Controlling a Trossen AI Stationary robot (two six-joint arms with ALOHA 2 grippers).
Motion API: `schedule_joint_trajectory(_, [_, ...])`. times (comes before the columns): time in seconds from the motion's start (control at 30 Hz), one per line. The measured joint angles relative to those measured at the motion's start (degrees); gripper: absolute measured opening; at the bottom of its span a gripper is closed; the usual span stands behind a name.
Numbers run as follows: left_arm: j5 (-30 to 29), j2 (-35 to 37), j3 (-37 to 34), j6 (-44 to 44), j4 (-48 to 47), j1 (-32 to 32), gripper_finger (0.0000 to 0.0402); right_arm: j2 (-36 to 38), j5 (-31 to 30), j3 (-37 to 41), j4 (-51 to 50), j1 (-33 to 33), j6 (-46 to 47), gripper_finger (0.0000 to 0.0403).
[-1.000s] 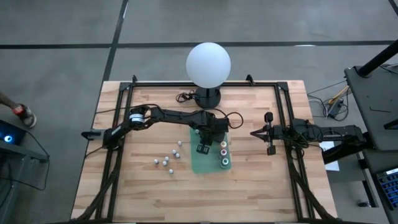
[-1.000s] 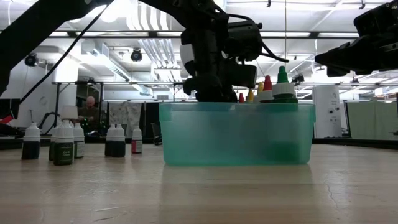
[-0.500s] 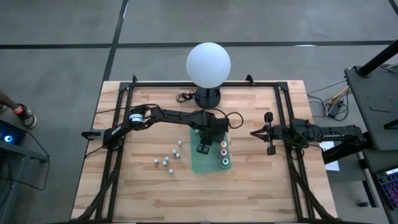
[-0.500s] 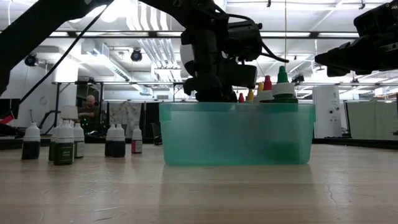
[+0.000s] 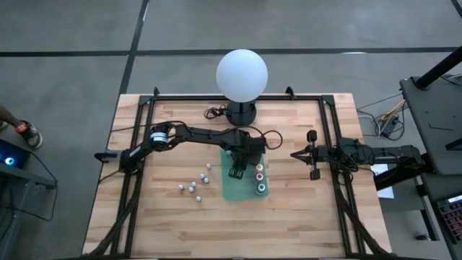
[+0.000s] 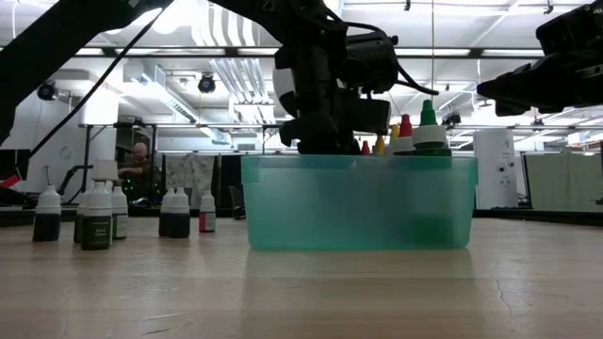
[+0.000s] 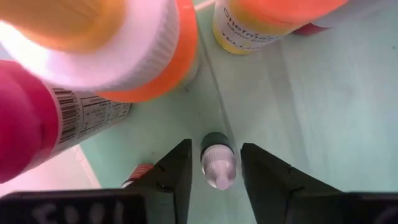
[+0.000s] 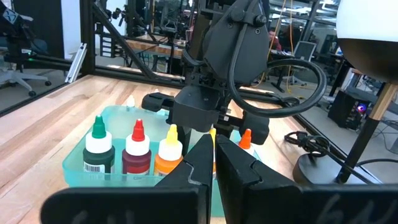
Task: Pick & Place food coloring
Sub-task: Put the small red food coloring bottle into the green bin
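**Claw lets go of a small bottle inside the green bin; loose bottles wait on the table**

The left claw hangs over the green bin near the middle of the table in the high view, with a column of colour-topped food coloring bottles standing along the bin's right side. Seven whitish-capped bottles stand scattered on the wood just left of the bin, so the sorting looks roughly half done. The right claw waits well to the right, clear of the bin.

From table height, the left claw dips behind the bin's translucent wall, beside red, yellow and green tips. The unsorted bottles, dark-bodied with white caps, stand in a loose row on the left.

The left wrist view shows the claw's fingers spread, a white-tipped small bottle between them with a sliver of gap on each side; it appears released and resting on the bin floor, though contact is hard to judge from this angle. Larger bottles with orange and pink bodies crowd close.

The right wrist view has the right claw's fingers pressed together, empty, facing the bin, where green-, red- and yellow-tipped bottles stand upright.
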State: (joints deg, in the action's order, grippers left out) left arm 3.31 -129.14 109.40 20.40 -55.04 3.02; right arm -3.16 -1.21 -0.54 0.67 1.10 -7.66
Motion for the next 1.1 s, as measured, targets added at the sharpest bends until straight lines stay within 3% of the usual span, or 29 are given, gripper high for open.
schedule_joint_trajectory(0.2, [-0.32, 0.00, 0.00, -0.01, -0.01, -0.01, 0.0131, 0.00, 0.01, 0.00, 0.01, 0.00, 0.10, 0.0009])
schedule_joint_trajectory(1.1, [-0.91, 0.50, 7.57, -0.44, -4.63, 0.08, 0.0131, 0.00, 0.01, 0.00, 0.00, -0.02, -0.02, 0.0009])
